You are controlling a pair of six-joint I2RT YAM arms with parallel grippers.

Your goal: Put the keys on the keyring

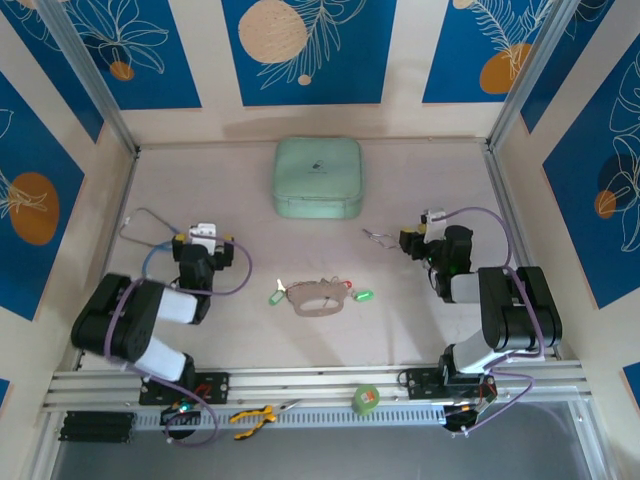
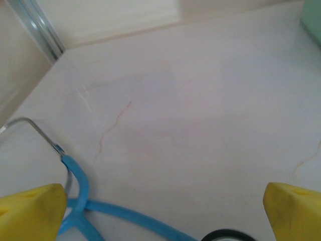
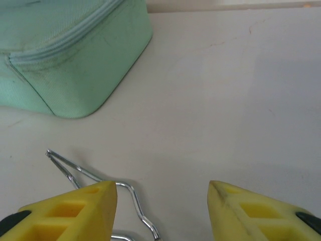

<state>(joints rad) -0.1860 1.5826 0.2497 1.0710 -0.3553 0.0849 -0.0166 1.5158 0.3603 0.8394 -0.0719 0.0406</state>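
Observation:
The keyring (image 1: 318,302), a pale tan oval loop, lies flat on the table between the two arms. Keys sit around it: one with a green tag (image 1: 277,295) on its left, one with a red tag (image 1: 347,284) and one with a green tag (image 1: 364,295) on its right. My left gripper (image 1: 203,238) is far to the left of the loop, wide open (image 2: 163,221) over the stethoscope. My right gripper (image 1: 415,232) is up and to the right of the loop, open (image 3: 163,206) with nothing between its fingers.
A mint-green zip case (image 1: 318,177) (image 3: 65,55) sits at the back centre. A stethoscope with blue tubing (image 1: 150,228) (image 2: 80,198) lies by the left gripper. A bent silver wire piece (image 1: 377,236) (image 3: 133,198) lies beside the right gripper's left finger. A green tape roll (image 1: 366,400) and yellow pliers (image 1: 255,417) rest on the front rail.

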